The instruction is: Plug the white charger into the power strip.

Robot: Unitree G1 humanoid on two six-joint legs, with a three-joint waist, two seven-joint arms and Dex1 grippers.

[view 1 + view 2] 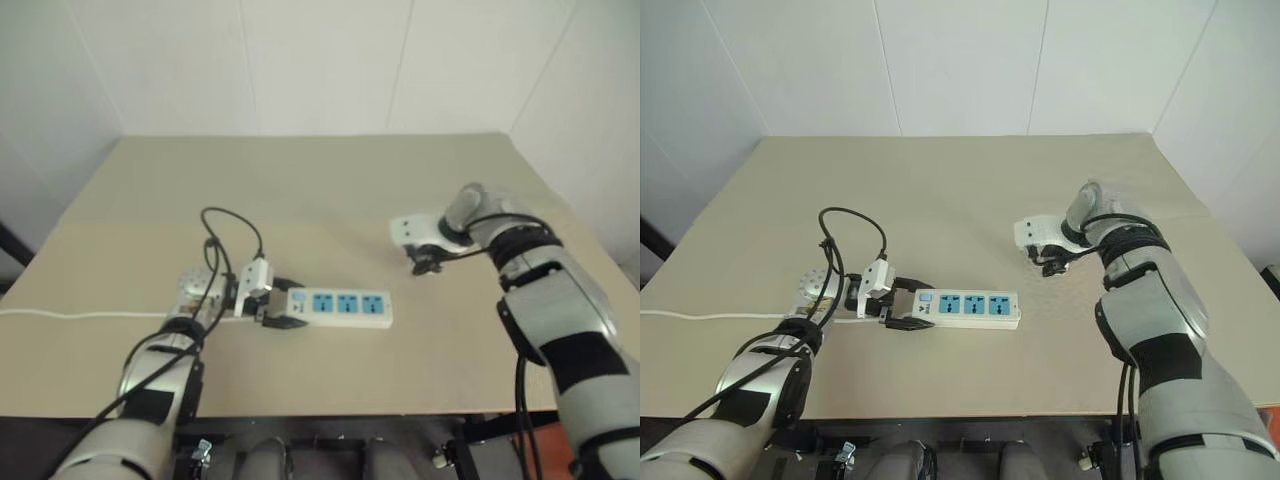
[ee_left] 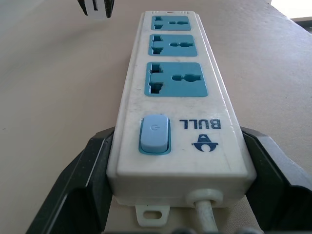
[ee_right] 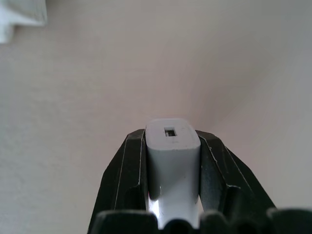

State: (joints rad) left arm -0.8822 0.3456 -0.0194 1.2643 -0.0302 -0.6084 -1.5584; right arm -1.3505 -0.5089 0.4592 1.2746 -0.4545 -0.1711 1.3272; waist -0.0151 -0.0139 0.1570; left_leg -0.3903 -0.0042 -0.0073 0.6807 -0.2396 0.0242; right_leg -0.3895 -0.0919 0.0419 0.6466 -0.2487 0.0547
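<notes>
Your right gripper (image 3: 171, 161) has its two black fingers pressed on the small white boxy charger (image 3: 172, 146), held up off the tan table (image 1: 330, 190). Your left gripper (image 2: 170, 161) squeezes the switch end of the long flat white power strip with three blue sockets (image 1: 335, 306), pinning it flat on the table. The strip lies well apart from your right gripper, down and toward your left side. I think the pick-up is done and the carry comes next. You need to bring the charger over a blue socket, point its prongs down, line them up, then push straight in.
</notes>
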